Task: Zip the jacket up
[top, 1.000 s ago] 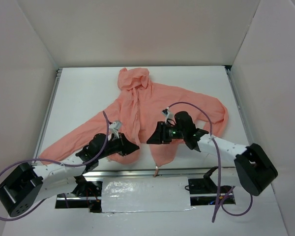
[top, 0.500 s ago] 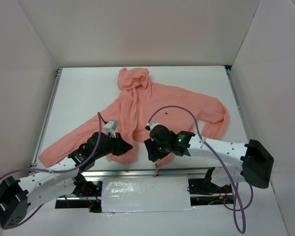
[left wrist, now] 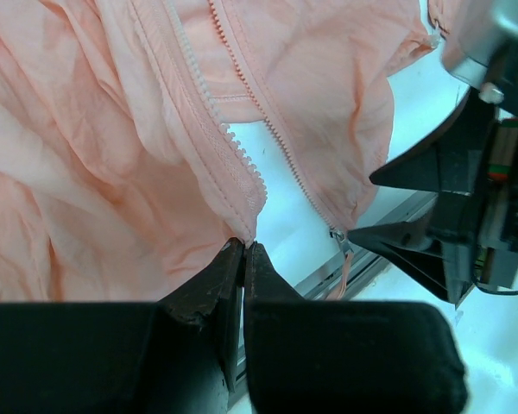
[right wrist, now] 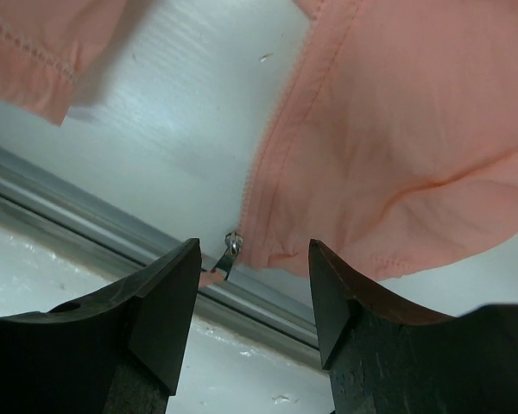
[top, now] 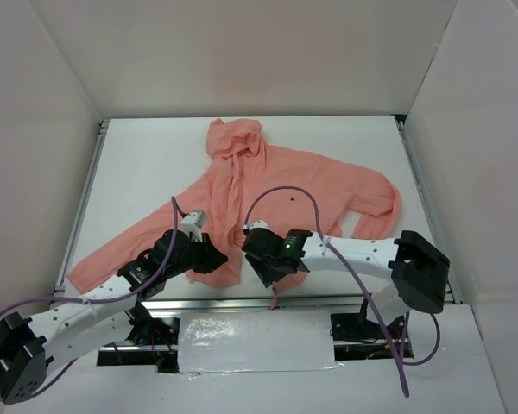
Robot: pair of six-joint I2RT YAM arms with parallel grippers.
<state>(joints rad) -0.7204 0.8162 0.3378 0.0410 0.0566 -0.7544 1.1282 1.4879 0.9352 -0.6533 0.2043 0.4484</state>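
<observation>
The jacket (top: 268,185) lies spread flat with its front open. Its zipper line runs from the slider (right wrist: 232,246) away toward the hood. The slider sits at the hem, just ahead of the right gripper (right wrist: 252,259) and between its spread fingers, so this arm is nearer. The left gripper (left wrist: 243,250) pinches the opposite zipper edge's bottom end, beside the slider but apart from it. One second ago the right gripper hung farther up the zipper line from the slider.

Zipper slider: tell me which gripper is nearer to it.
Right. The right gripper hangs open right at the zipper slider; the left gripper is apart, pinching the jacket's other front edge.
</observation>
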